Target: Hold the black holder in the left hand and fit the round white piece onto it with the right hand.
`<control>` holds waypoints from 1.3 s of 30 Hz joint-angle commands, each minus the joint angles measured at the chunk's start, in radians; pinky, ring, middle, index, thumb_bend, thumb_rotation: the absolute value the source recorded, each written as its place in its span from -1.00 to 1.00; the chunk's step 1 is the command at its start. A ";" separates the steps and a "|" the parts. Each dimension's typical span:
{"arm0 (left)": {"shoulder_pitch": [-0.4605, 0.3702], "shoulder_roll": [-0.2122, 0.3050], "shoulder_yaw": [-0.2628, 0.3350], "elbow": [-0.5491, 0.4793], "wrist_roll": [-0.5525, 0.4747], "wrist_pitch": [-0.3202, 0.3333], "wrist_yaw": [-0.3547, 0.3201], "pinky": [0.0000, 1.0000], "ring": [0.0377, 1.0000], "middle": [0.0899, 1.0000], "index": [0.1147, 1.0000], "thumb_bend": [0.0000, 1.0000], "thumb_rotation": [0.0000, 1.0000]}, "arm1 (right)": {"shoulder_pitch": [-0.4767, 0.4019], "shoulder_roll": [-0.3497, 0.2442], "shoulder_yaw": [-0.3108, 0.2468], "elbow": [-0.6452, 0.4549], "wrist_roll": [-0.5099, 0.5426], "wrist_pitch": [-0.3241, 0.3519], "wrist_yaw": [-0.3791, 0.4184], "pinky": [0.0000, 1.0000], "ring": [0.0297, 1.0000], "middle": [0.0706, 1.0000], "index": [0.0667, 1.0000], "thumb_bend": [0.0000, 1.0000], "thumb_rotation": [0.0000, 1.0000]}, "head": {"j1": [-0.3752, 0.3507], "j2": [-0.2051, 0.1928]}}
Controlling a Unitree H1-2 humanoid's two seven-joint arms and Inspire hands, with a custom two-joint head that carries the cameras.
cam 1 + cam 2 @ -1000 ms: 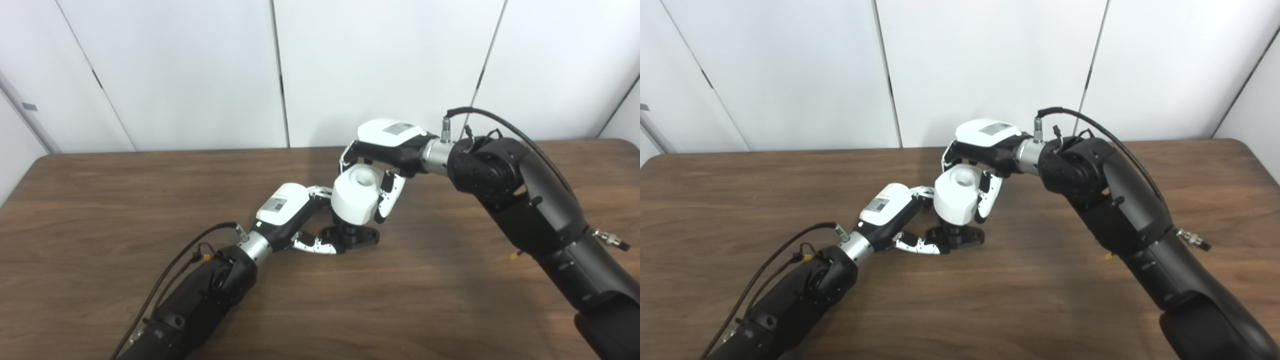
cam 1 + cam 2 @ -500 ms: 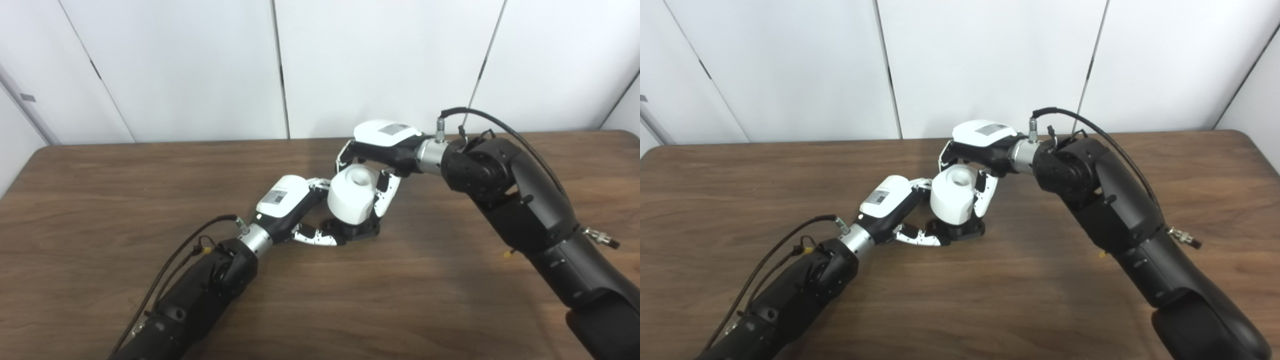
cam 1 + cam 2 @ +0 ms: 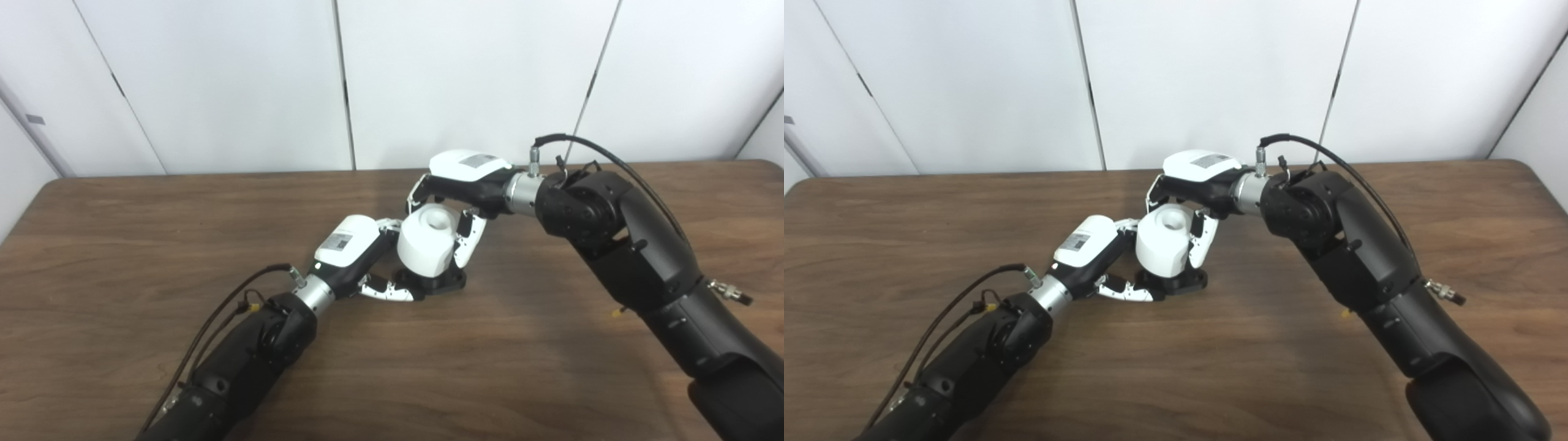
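Left hand: I see my left hand (image 3: 352,251) low over the brown wooden table (image 3: 122,245), fingers closed around the base of the black holder (image 3: 438,283); one white finger (image 3: 387,294) lies along the holder's near side, touching it.

Right hand: my right hand (image 3: 456,196) comes in from above and behind, its fingers wrapped around the round white piece (image 3: 425,241), a fingertip (image 3: 463,245) pressed on the piece's right flank.

Round white piece: a stubby white cylinder with a round recess in its top, tilted a little toward the right hand. It sits on top of the black holder, its lower edge meeting the holder's base. I cannot tell whether it is seated all the way down.

Black holder: flat on the table near the middle, only its dark base showing beneath the white piece.

Contact between hands: the left hand's upper fingers touch the left side of the white piece, just beside the right hand's.

Arms: both black forearms angle in from the bottom corners, each with a cable looping near the wrist.

Backdrop: white wall panels (image 3: 1213,73) behind the table's far edge.
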 commanded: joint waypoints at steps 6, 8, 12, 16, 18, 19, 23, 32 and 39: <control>0.060 0.020 -0.026 0.068 0.037 0.075 -0.097 0.29 0.53 0.52 -0.18 0.05 -0.86 | -0.035 0.003 0.005 0.007 0.011 -0.039 -0.026 0.38 0.56 0.48 -0.11 0.04 -0.72 | 0.000 0.000; 0.060 0.019 -0.026 0.069 0.036 0.073 -0.096 0.30 0.54 0.52 -0.18 0.05 -0.86 | -0.031 0.004 0.008 0.010 0.010 -0.039 -0.026 0.37 0.56 0.48 -0.11 0.04 -0.72 | -0.002 0.000; 0.060 0.019 -0.024 0.072 0.035 0.070 -0.092 0.30 0.54 0.52 -0.18 0.05 -0.86 | -0.022 0.001 0.021 0.007 -0.003 -0.038 -0.021 0.37 0.56 0.47 -0.10 0.04 -0.73 | 0.000 0.000; 0.061 0.019 -0.019 0.067 0.027 0.076 -0.100 0.30 0.54 0.52 -0.18 0.05 -0.86 | -0.016 -0.003 0.034 0.006 -0.012 -0.030 -0.015 0.38 0.55 0.48 -0.11 0.04 -0.73 | -0.002 0.000; 0.061 0.019 -0.019 0.066 0.029 0.073 -0.098 0.29 0.53 0.52 -0.18 0.05 -0.86 | -0.015 -0.006 0.041 0.006 -0.017 -0.030 -0.014 0.39 0.56 0.49 -0.11 0.04 -0.73 | -0.002 0.001; 0.061 0.020 -0.019 0.065 0.031 0.074 -0.098 0.28 0.53 0.52 -0.18 0.05 -0.86 | -0.015 -0.009 0.046 0.009 -0.020 -0.032 -0.010 0.39 0.56 0.49 -0.11 0.04 -0.73 | -0.003 0.001; 0.063 0.024 -0.021 0.057 0.035 0.079 -0.104 0.28 0.55 0.52 -0.18 0.05 -0.86 | -0.017 -0.018 0.062 0.013 -0.024 -0.032 0.007 0.36 0.55 0.49 -0.11 0.04 -0.73 | -0.002 0.004; 0.063 0.028 -0.021 0.051 0.033 0.087 -0.117 0.28 0.54 0.53 -0.18 0.05 -0.86 | -0.041 -0.041 0.108 0.003 -0.057 0.012 0.059 0.35 0.55 0.53 -0.11 0.04 -0.72 | -0.012 0.008; 0.068 0.034 -0.016 0.039 0.027 0.084 -0.131 0.29 0.55 0.53 -0.18 0.05 -0.86 | -0.048 -0.050 0.112 0.001 -0.053 0.019 0.064 0.36 0.56 0.51 -0.11 0.04 -0.73 | -0.017 0.011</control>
